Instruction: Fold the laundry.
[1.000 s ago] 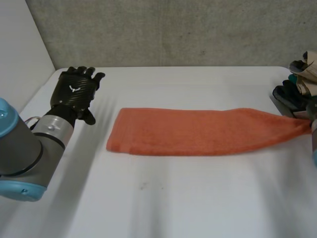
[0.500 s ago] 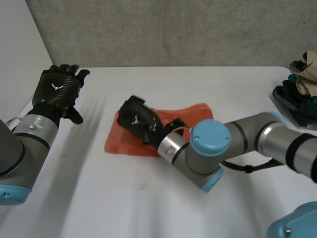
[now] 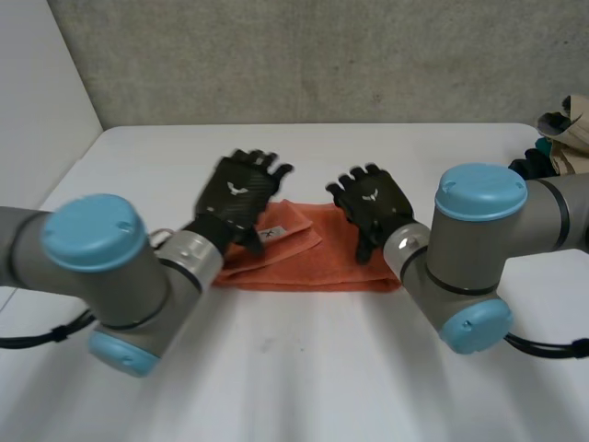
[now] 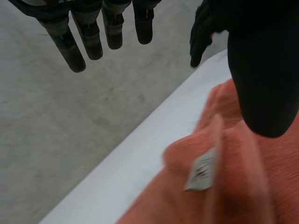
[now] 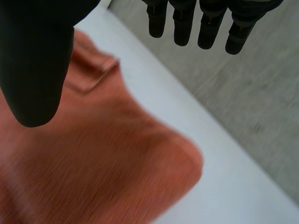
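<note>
An orange towel lies folded in the middle of the white table, with a white tag on its upper layer. My left hand is over the towel's left part, open, fingers straight and pointing to the far edge. My right hand is over the right part, also open and holding nothing. In the left wrist view the towel and tag lie under the left hand. In the right wrist view the towel's rounded corner lies below the right hand.
A pile of other clothes sits at the table's far right edge. The table's far edge runs just beyond both hands, with a grey wall past it. White table shows in front of the towel.
The towel lay stretched long to the right; my right hand carried its end leftward, folding it, then let go and opened. My left arm swung in from the far left over the towel.
</note>
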